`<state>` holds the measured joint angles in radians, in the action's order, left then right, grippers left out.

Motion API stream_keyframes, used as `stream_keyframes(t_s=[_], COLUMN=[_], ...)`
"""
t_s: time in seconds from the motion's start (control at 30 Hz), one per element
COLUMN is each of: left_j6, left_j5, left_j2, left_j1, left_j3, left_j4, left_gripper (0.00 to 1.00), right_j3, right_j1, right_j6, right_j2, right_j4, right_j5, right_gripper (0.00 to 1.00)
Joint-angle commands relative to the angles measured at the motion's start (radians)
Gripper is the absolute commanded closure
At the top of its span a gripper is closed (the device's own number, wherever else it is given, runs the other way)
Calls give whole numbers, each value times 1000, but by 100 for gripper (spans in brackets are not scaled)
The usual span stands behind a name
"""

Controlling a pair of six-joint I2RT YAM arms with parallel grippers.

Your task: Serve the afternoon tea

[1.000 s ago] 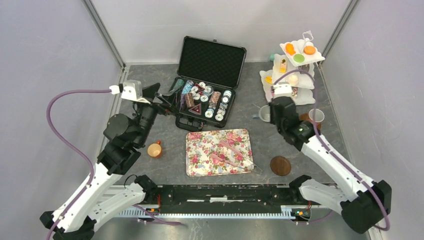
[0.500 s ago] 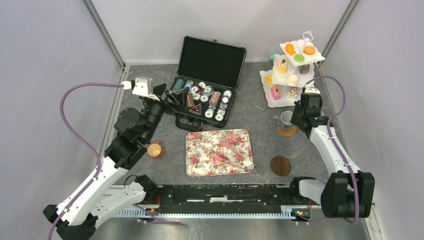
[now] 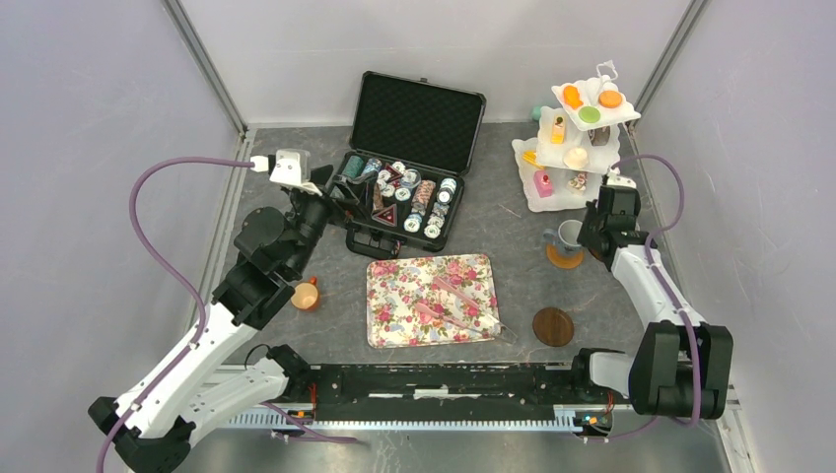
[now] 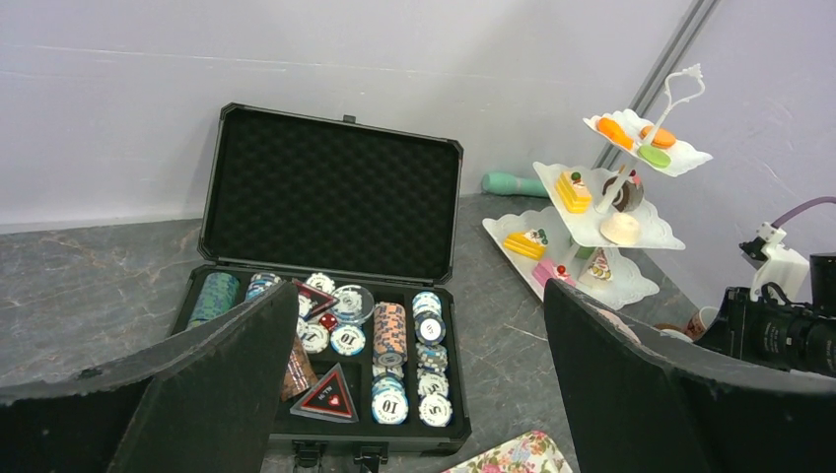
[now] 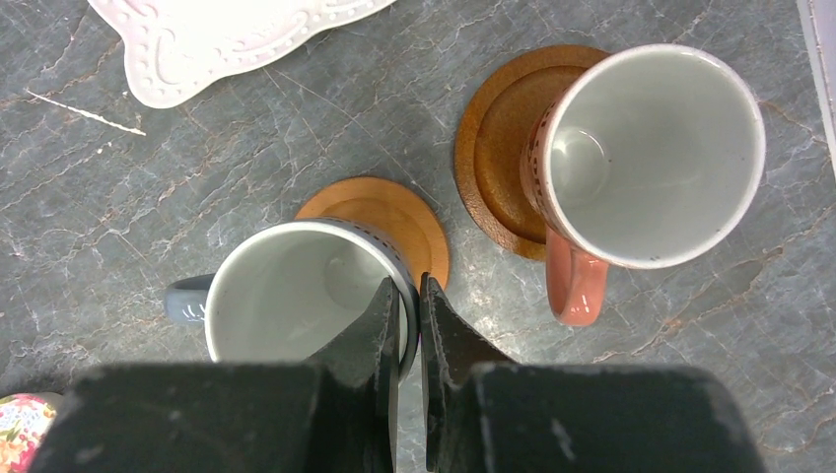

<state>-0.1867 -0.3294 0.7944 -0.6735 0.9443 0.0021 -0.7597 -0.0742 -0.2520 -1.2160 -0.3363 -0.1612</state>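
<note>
Legibly, "10" on poker chips [image 4: 389, 405].

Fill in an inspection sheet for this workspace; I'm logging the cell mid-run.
Surface: grey marbled table, one pale streak near the stand.
Job's things: cakes on the tiered stand; grey mug on an orange coaster; salmon mug on a brown coaster; orange mug beside the left arm.
Clutter: open chip case; floral tray holding pink tongs; spare coaster; teal object behind the stand.
Grippers: left gripper open, empty; right gripper shut on the grey mug's rim.
Cables: left purple cable and right purple cable loop off the wrists.
Surroundings: pale walls, metal corner posts.
</note>
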Motion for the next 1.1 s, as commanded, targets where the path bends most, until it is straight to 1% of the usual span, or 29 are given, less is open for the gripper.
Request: stream_keyframes(t_s=[0.0,0.1,0.2,0.3,0.43,0.5,0.6,0.63,0.73,0.9,0.97,1.07], left_j6=[-13,-16,-13,-20,-14,-22,-25,-24,-18,-20,-25,-31], left_j5=[-2,21,6,23,18,17,46,38,27,37,43,62], left_j2=[6,-2,2,9,1,12,13,11,6,-7,-13,-26], left_j1=[5,5,5,5,5,5,5,5,5,5,5,5], left_j3=[11,13,11,9,10,11,13,12,17,17,20,25], left_j4=[38,38,41,41,42,39,39,39,32,33,30,29], left_gripper=[0,0,0,0,0,0,0,0,0,0,0,0], right_j3=[8,33,56,53,65,44,19,21,35,16,16,39], right_j1=[-4,-4,-4,-4,-4,-4,-4,-3,-1,33,117,271], right_j6=[8,14,11,34,47,61,87,91,89,127,101,20], right_j2=[-10,-9,-5,8,66,95,168,197,292,356,386,453], right_j4=[100,118,143,128,121,75,0,-17,-66,-208,-243,-264], right_j5=[22,13,24,33,40,38,-10,-5,65,232,258,207], right_gripper=[100,100,99,86,59,47,34,31,26,19,16,15])
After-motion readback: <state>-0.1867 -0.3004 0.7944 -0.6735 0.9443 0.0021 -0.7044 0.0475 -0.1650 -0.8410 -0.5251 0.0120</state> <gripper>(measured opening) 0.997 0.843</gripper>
